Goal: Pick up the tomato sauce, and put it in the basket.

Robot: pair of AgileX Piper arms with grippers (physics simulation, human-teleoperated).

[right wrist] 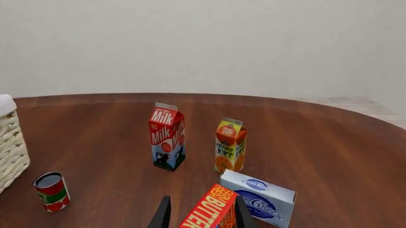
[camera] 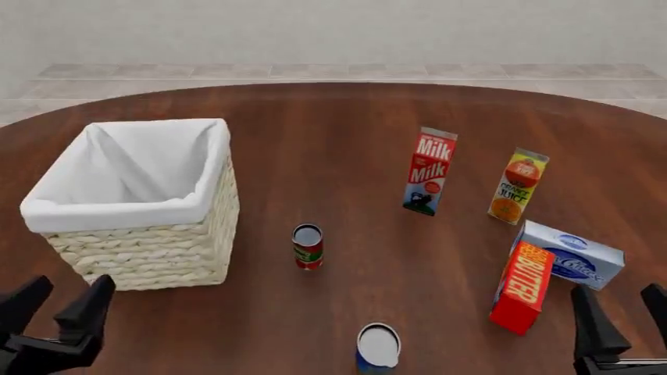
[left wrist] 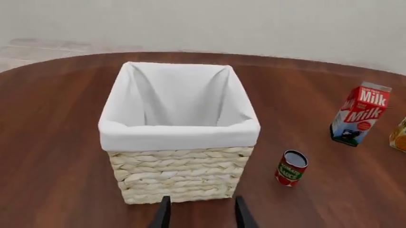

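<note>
Baskets: one, the wicker basket [camera: 146, 234], just ahead of the left hand [camera: 52, 308].
Cans: two, the tomato sauce [camera: 308, 247] and a blue-labelled can [camera: 377, 348], both between the hands.
Cartons: two, a milk carton [camera: 429, 172] and an orange juice carton [camera: 518, 186].
Boxes: two, a butter box [camera: 523, 287] and a cream cheese box [camera: 571, 255], just ahead of the right hand [camera: 625, 324].
Hands: two.

Basket [camera: 146, 250] rough woven wicker, white cloth liner; table [camera: 333, 141] smooth, faintly glossy wood.

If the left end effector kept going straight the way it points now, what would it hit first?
Most likely the basket: its woven front wall sits directly ahead of the open left end effector, though the gap between them is hard to judge.
</note>
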